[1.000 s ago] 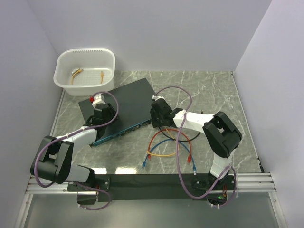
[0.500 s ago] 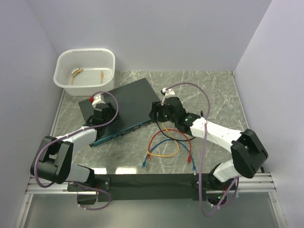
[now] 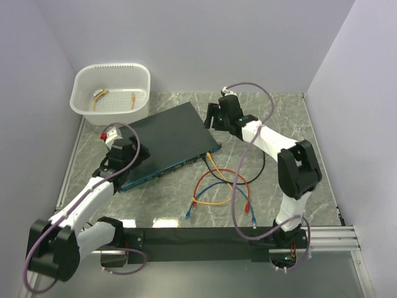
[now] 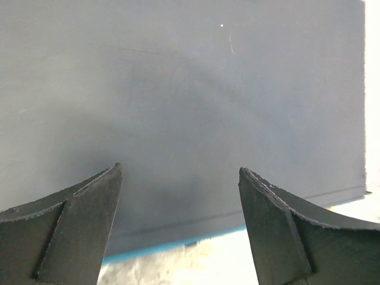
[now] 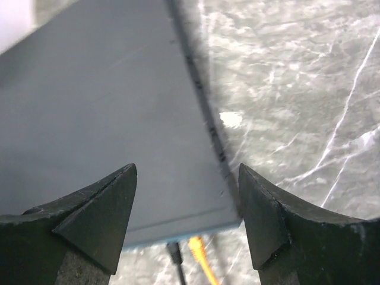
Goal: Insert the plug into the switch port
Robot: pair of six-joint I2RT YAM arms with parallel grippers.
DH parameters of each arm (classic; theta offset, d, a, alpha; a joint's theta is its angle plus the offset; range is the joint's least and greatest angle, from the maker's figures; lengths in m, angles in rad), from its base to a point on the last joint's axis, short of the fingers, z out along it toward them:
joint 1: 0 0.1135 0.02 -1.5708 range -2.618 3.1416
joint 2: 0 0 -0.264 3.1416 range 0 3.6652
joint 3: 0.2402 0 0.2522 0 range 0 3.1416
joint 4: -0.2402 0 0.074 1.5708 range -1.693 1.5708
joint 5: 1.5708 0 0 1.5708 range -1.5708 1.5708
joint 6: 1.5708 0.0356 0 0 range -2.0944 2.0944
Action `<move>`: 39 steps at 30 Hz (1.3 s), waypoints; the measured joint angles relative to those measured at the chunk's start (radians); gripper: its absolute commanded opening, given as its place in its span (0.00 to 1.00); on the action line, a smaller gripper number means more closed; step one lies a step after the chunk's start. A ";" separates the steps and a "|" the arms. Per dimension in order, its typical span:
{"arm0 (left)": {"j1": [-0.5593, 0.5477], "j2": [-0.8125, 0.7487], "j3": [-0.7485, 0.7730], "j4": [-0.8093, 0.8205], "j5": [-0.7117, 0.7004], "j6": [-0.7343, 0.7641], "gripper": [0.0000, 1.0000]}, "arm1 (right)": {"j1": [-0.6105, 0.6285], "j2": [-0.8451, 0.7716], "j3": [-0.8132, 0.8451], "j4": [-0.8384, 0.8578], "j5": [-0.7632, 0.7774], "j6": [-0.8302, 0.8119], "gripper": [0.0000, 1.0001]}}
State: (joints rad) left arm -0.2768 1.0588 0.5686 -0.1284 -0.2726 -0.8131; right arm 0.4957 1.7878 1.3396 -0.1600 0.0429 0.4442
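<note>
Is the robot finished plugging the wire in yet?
Looks nearly done: an orange plug sits in the teal face of the switch. In hand: nothing; the left tool and right tool are both open over the switch. Left: checking it's fully in, which I can't tell.

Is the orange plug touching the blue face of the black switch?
Touching. In the right wrist view the orange plug meets the blue face with no gap.

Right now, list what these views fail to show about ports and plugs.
- Ports: top view, too small along the teal face.
- Ports: left wrist view, hidden below the switch top.
- Orange plug: right wrist view, cut by bottom edge; seating unclear.
- Tub contents: top view, too small.
</note>
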 measured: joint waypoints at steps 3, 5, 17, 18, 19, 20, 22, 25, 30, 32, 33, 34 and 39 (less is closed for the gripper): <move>0.003 -0.082 0.007 -0.078 -0.003 -0.012 0.86 | -0.014 0.079 0.072 -0.059 -0.002 0.000 0.77; 0.004 -0.130 0.016 -0.130 -0.003 -0.013 0.86 | -0.011 0.110 0.086 -0.096 -0.007 0.000 0.78; 0.004 -0.269 0.062 -0.317 0.018 -0.011 0.86 | -0.003 0.142 0.017 -0.159 -0.034 -0.007 0.78; 0.004 -0.270 0.070 -0.327 0.018 -0.008 0.86 | -0.003 0.142 0.013 -0.154 -0.034 -0.009 0.78; 0.004 -0.270 0.076 -0.332 0.018 -0.006 0.86 | -0.003 0.142 0.010 -0.148 -0.034 -0.013 0.78; 0.004 -0.270 0.084 -0.338 0.018 -0.003 0.86 | -0.003 0.142 0.005 -0.144 -0.034 -0.016 0.78; 0.004 -0.270 0.100 -0.352 0.022 0.007 0.86 | -0.003 0.142 -0.007 -0.133 -0.037 -0.019 0.78; 0.004 -0.271 0.118 -0.370 0.028 0.017 0.86 | -0.002 0.142 -0.007 -0.130 -0.040 -0.026 0.77; 0.004 -0.272 0.166 -0.416 0.031 0.059 0.86 | 0.002 0.142 0.001 -0.138 -0.042 -0.047 0.77; 0.004 -0.274 0.182 -0.428 0.031 0.076 0.86 | 0.004 0.145 0.010 -0.150 -0.039 -0.054 0.77; 0.004 -0.275 0.188 -0.435 0.032 0.086 0.86 | 0.005 0.148 0.017 -0.158 -0.037 -0.057 0.77; 0.004 -0.277 0.192 -0.439 0.032 0.094 0.86 | 0.005 0.150 0.023 -0.165 -0.037 -0.058 0.77; 0.004 -0.288 0.202 -0.456 0.042 0.145 0.88 | 0.013 0.163 0.047 -0.188 -0.027 -0.071 0.77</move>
State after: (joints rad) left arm -0.2726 0.7704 0.7708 -0.5846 -0.2310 -0.6682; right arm 0.5091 1.9503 1.3869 -0.3485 0.0158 0.3729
